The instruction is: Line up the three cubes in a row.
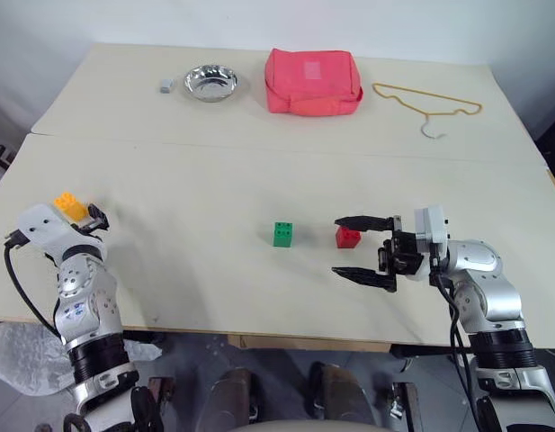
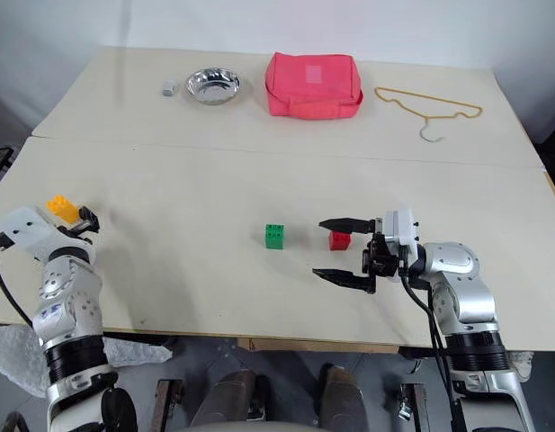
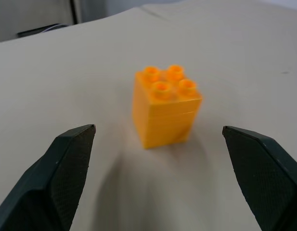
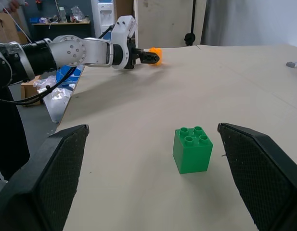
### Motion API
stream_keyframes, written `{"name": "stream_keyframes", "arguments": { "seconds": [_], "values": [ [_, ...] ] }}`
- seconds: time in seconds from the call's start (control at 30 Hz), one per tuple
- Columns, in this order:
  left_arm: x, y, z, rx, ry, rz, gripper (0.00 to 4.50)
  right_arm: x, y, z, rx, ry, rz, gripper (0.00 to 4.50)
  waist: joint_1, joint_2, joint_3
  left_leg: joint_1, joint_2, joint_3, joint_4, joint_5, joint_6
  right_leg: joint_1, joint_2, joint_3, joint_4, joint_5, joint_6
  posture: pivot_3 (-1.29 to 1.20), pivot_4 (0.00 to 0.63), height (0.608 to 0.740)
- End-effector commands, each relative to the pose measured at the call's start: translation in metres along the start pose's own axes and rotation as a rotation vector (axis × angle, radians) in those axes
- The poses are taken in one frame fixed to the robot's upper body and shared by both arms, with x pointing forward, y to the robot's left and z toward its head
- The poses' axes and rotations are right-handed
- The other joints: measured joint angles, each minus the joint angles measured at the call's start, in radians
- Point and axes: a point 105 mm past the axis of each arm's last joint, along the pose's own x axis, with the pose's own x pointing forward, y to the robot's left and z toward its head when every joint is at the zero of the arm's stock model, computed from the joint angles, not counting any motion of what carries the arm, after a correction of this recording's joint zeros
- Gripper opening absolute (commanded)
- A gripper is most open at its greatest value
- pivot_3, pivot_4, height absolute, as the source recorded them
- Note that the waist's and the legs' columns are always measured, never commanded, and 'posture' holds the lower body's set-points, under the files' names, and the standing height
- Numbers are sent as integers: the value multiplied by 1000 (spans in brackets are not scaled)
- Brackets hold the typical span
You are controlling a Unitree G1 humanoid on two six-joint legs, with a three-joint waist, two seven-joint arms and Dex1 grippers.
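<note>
Right gripper (image 1: 362, 249) sits nearest, over the near right of the counter (image 1: 214, 171), fingers spread wide and pointing left, nothing between them; red cube (image 1: 347, 237) lies well lower than its far finger, not touching; green cube (image 1: 282, 234) is a little further left, in line with the open gap as the right wrist view shows it (image 4: 192, 149); red and green already look roughly in a row, near each other but apart.

Left gripper (image 3: 158, 173) is at the far left edge of the counter, fingers spread, orange-yellow cube (image 3: 166, 106) upright just ahead of the gap and not yet between them; nothing held; this cube is well apart from the other two, so it's the one that needs moving.

Clutter along the far side, not in the way: small grey block (image 1: 165, 85), metal bowl (image 1: 210, 82), pink pouch (image 1: 313, 81), yellow hanger (image 1: 427, 102).

Risks, my read:
- orange-yellow cube sits close to the counter's left edge; an off-centre approach could nudge it over the side;
- closing early would clip a corner and spin the cube;
- right gripper's far finger is well higher than the red cube; any sweep left once lowered could knock red or green out of line.
</note>
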Motion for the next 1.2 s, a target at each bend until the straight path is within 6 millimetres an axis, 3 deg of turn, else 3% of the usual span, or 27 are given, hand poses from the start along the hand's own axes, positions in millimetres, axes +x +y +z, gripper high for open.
{"name": "stream_keyframes", "arguments": {
  "seconds": [0.03,0.27,0.37,0.6,0.7,0.77,0.83,0.93,1.03,1.2],
  "values": [
    [9,-7,12,27,-59,7,4494,2,3,9,-38,-20,1,4500,3,0,0,0,0,0,0,0,0,0,0,0,0,0,0,0,150,740],
    [17,-13,13,55,-76,-3,4494,3,5,8,-30,-21,-14,4500,5,0,0,0,0,0,0,0,0,0,0,0,0,0,0,0,150,740],
    [18,-13,15,57,-89,-4,3890,2,5,8,-26,-19,-19,4500,5,0,0,0,0,0,0,0,0,0,0,0,0,0,0,0,150,740],
    [17,-7,18,57,-117,-12,1652,1,6,5,-16,-12,-30,4500,4,0,0,0,0,0,0,0,0,0,0,0,0,0,0,0,150,740],
    [13,-12,23,6,-157,-109,1454,0,7,3,-15,-3,-32,4500,4,0,0,0,0,0,0,0,0,0,0,0,0,0,0,0,150,740],
    [8,-22,26,-38,-170,-255,1454,-2,6,5,-19,1,-42,4500,4,0,0,0,0,0,0,0,0,0,0,0,0,0,0,0,150,740],
    [-5,-39,29,-16,-167,-524,1454,-9,4,6,-26,17,-60,4500,3,0,0,0,0,0,0,0,0,0,0,0,0,0,0,0,150,740],
    [-33,-63,39,76,-198,-924,1454,-20,3,7,-28,41,-86,4500,2,0,0,-1,0,1,0,0,0,0,0,-1,0,0,0,0,150,740],
    [-67,-86,58,2,-201,-1325,1454,-36,4,5,-25,86,-119,4500,6,0,0,-1,0,1,0,0,0,0,0,-1,-1,0,0,0,150,740],
    [-89,-113,26,252,51,-1779,1454,-56,3,5,-24,134,-181,4500,4,0,0,0,0,3,0,0,0,0,1,0,-1,0,0,0,150,740]
  ]
}}
